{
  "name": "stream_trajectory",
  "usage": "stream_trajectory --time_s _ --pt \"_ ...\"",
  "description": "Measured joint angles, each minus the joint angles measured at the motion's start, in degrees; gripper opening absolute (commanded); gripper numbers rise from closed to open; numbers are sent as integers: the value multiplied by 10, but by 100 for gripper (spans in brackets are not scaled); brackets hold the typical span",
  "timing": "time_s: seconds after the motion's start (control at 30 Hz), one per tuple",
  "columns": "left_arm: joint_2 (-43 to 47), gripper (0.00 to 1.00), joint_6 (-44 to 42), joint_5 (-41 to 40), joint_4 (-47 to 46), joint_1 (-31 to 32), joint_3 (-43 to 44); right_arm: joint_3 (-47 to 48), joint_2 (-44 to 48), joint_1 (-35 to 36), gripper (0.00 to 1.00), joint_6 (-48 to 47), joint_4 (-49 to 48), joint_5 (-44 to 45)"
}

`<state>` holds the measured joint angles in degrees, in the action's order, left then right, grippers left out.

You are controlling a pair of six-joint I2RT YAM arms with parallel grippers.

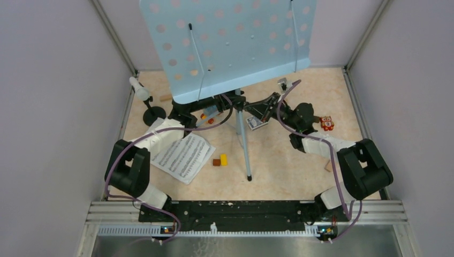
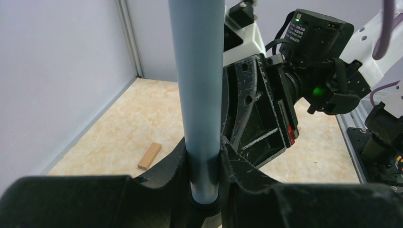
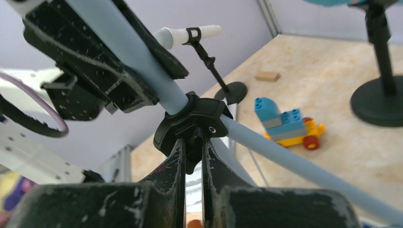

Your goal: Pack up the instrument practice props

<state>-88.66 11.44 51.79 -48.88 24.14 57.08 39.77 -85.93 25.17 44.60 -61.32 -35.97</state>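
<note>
**Top external.** Shows the light-blue music rack (image 1: 230, 43) upright at mid-table on its tripod legs, with its pole (image 1: 242, 134) running vertical. Places the left gripper (image 1: 231, 103) and the right gripper (image 1: 251, 107) against that pole from opposite sides, just under the tray. Leaves the sheet-music pages (image 1: 182, 155) flat beside the left arm, and the white microphone (image 1: 138, 87) in its round-based holder (image 1: 155, 113) by the left wall.

**Left wrist.** Catches the left gripper (image 2: 204, 164) clenched around the pole (image 2: 197, 95), with a finger (image 2: 166, 164) pressed to each side and the long axis rising straight up through the grasp. Puts the right gripper (image 2: 256, 118) just behind the tube, and a wooden block (image 2: 149, 156) well apart on the floor.

**Right wrist.** Finds the right gripper (image 3: 192, 159) pinched tight on the clamp knob (image 3: 194, 142) of the black collar (image 3: 192, 118), dead ahead of the fingertips. Frames the left gripper (image 3: 95, 71) just up the same tube, with a toy car (image 3: 285, 123) beyond.

Likely turns on that knob: in line with the right wrist for loosening, while the left grasp steadies the upright tube. Neither arm nearer, both already touching.
</note>
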Motion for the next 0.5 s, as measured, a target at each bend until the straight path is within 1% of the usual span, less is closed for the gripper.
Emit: stream_trajectory --time_s 0.1,0.3,0.4,0.5 --pt "0 0 0 2 1 1 1 -1 7 3 0 -81 1 -11" --pt "0 0 0 9 6 -1 3 16 32 11 0 -263 68 -35" --pt "0 0 0 13 10 -2 5 21 56 25 0 -396 123 -28" --pt "-1 0 2 22 10 -4 7 32 89 47 0 -567 213 -5"
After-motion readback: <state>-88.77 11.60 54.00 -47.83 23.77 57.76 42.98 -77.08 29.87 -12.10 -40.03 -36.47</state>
